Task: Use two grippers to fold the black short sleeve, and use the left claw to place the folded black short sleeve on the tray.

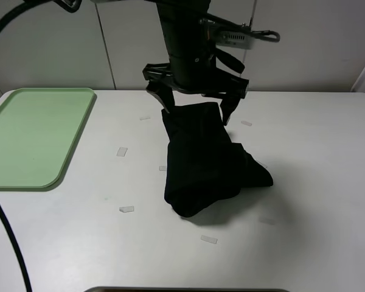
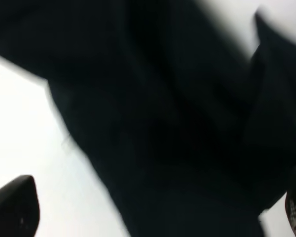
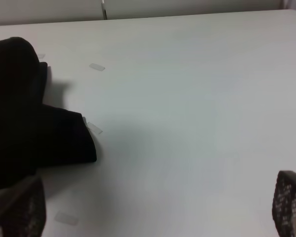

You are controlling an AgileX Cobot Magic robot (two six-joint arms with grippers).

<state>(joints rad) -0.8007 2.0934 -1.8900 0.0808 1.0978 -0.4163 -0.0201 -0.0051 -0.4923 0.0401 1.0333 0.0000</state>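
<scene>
Black short sleeve lies bunched outside the tray; both end effectors open.

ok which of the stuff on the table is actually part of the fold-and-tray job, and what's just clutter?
Part of the job:
- black short sleeve, bunched mid-table
- tray, at the left, nothing on it
- left gripper, jaws open over the shirt's top edge
- right gripper, open, off the cloth

Just lying about:
- tape scraps scattered on the table

A white table carries small pale tape scraps scattered over its middle and toward its front edge; a pale panelled wall stands behind its rear edge
</scene>
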